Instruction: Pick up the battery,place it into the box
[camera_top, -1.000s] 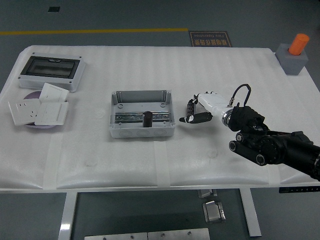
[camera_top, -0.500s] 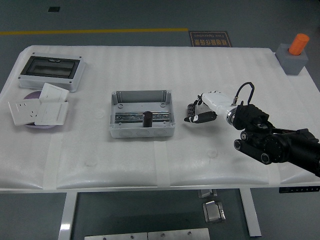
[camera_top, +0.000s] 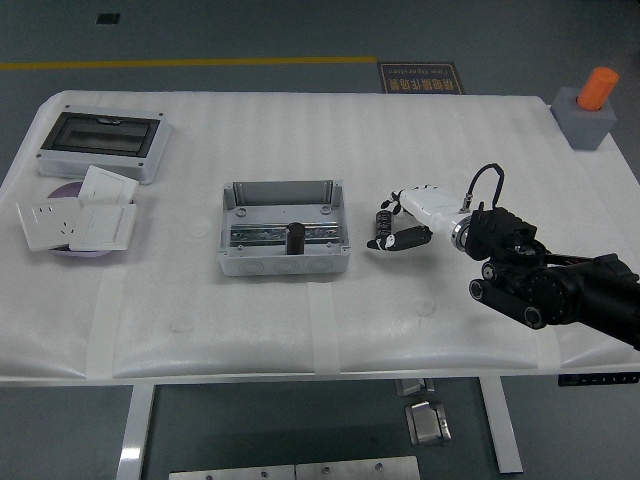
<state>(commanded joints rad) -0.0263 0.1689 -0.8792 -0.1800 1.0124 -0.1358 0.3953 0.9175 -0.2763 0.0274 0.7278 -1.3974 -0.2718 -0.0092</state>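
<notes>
A black cylindrical battery (camera_top: 296, 238) stands upright inside the open grey box (camera_top: 284, 228) at the table's middle. My right hand (camera_top: 388, 232) hovers just to the right of the box, about a hand's width from its right wall. Its black fingers (camera_top: 383, 222) hang loosely, pointing down and toward the box, with a second black battery between them. The white palm and black forearm stretch off to the lower right. My left arm is out of view.
A grey enclosure with a dark window (camera_top: 100, 143) sits at the back left. White socket panels (camera_top: 75, 220) lie on a purple disc in front of it. A grey block with an orange cylinder (camera_top: 590, 105) stands at the back right corner.
My right hand has stayed in about the same place beside the box, and its fingers are now a little more open. The battery in the box has not moved.
</notes>
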